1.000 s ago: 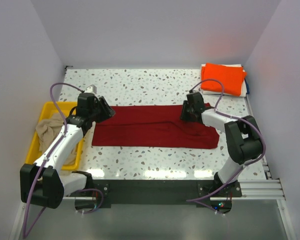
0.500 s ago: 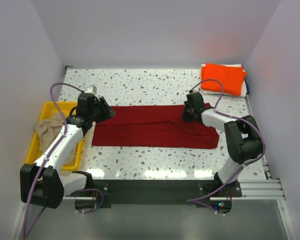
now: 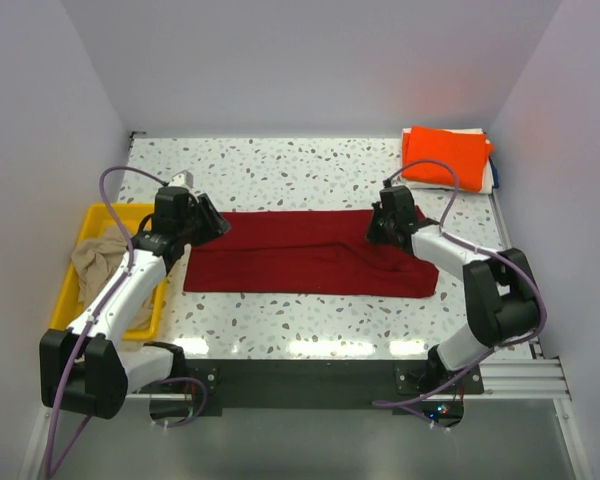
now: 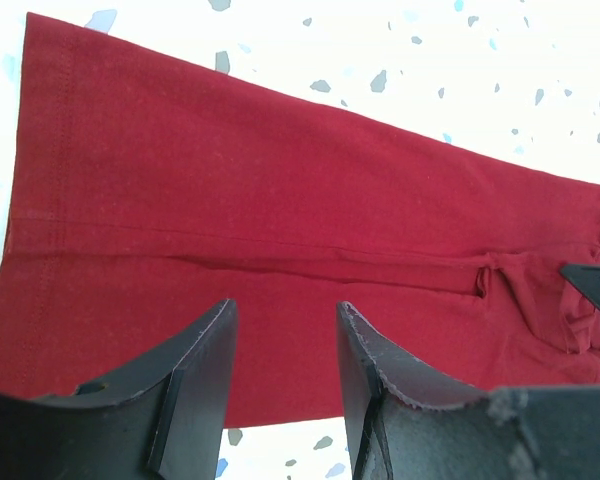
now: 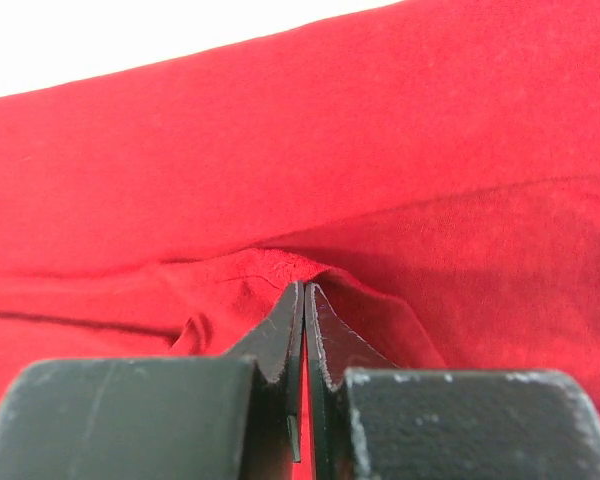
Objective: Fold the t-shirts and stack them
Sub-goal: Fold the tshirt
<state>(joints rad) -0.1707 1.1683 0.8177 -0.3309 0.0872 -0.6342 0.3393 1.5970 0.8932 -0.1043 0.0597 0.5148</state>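
Across the middle of the bench [image 3: 280, 165] lies the dark red t-shirt [image 3: 300, 255], folded lengthwise into a long band running left to right. It is flat apart from a raised crease near its right end.

Right gripper [image 5: 302, 292]: shut and empty, just above that cloth toward the right end of the band. The jaws are pressed together with no fabric between them. The gripper appears placed to grasp this end and carry it over toward the left for the crosswise fold.

Left gripper [image 4: 285, 312]: released, jaws apart, hanging over the left end of the band with nothing between them. Contact with the cloth cannot be confirmed. It is judged to be waiting to pin or take that end.

Orange t-shirt [image 3: 445, 157]: folded, at the far right corner, well apart from the work. It is evidently the start of the stack.

Beige t-shirt [image 3: 98, 255]: crumpled in the yellow tray [image 3: 100, 213] at the left edge, not yet folded.

Risk noted: if the pinch is narrow, only the top layer may rise and the fold may skew.
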